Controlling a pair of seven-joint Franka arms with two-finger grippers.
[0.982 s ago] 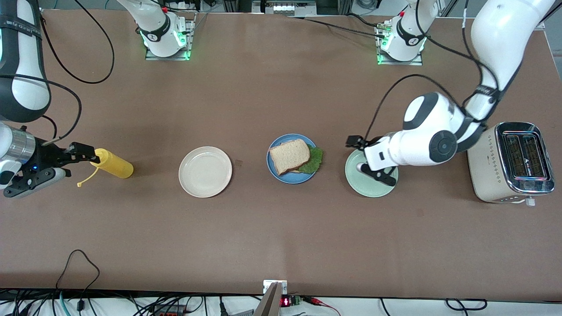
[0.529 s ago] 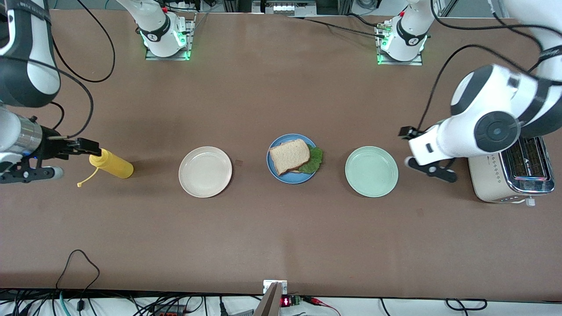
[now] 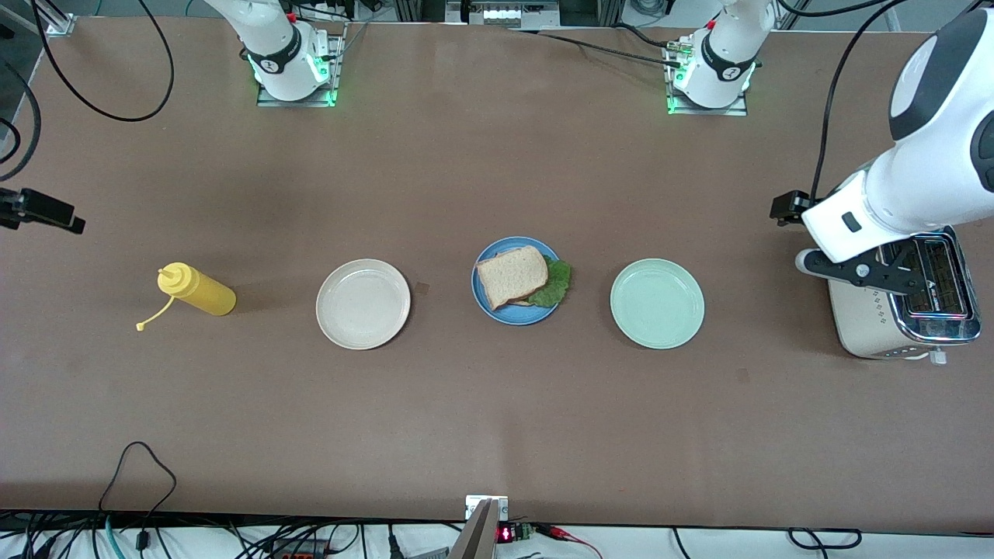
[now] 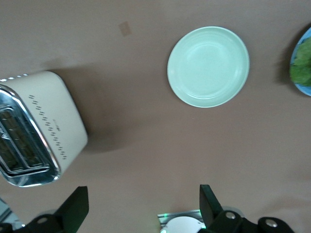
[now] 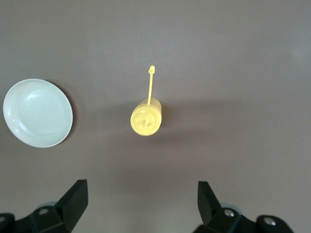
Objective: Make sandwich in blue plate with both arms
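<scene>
The sandwich [image 3: 511, 275] lies on the blue plate [image 3: 505, 317] at the table's middle, with a tan bread slice on top and green lettuce [image 3: 556, 283] sticking out toward the left arm's end. My left gripper [image 3: 862, 273] is open and empty, high over the toaster's edge; its wrist view [image 4: 143, 208] shows bare table between the fingers. My right gripper [image 5: 141, 208] is open and empty, high above the yellow bottle. In the front view only a black part of that hand [image 3: 43, 211] shows at the edge.
A pale green plate [image 3: 657, 303] lies between the blue plate and the toaster [image 3: 901, 303]. A beige-white plate [image 3: 363, 303] and a yellow squeeze bottle [image 3: 194, 289] with its cap off stand toward the right arm's end. A cable loop [image 3: 140, 473] lies near the front edge.
Both arms rose and drew back toward their ends of the table. The left gripper went from over the green plate to over the toaster. The right gripper left the yellow bottle.
</scene>
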